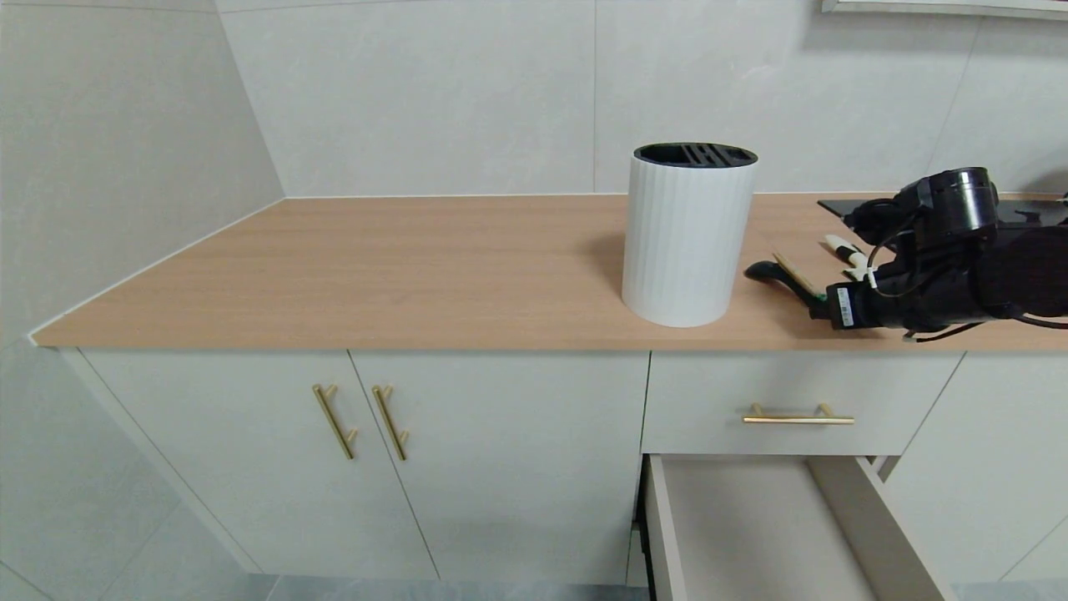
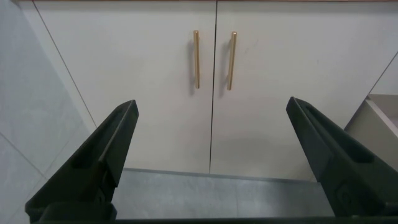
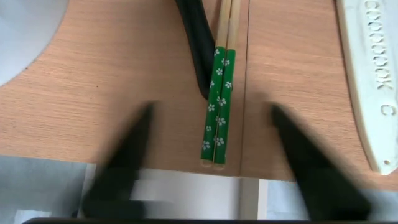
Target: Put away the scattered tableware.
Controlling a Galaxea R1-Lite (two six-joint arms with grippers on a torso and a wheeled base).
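A pair of wooden chopsticks (image 3: 219,106) with green flowered ends lies at the front edge of the wooden counter (image 1: 417,267). They rest against a black utensil (image 3: 196,56), whose rounded end (image 1: 761,270) points toward the white ribbed holder (image 1: 688,238). My right gripper (image 3: 211,112) is open, with one finger on each side of the chopsticks' green ends. In the head view the right gripper (image 1: 822,307) sits low at the counter's front edge, right of the holder. A white-handled utensil (image 3: 367,81) lies beside the chopsticks. My left gripper (image 2: 211,106) hangs open in front of the cabinet doors (image 2: 211,93).
The holder has a black slotted top (image 1: 695,154). Below the counter, a drawer (image 1: 751,526) stands pulled out under a closed drawer with a gold handle (image 1: 798,417). A black flat plate (image 1: 838,204) lies at the back right. Tiled walls enclose the counter at the back and left.
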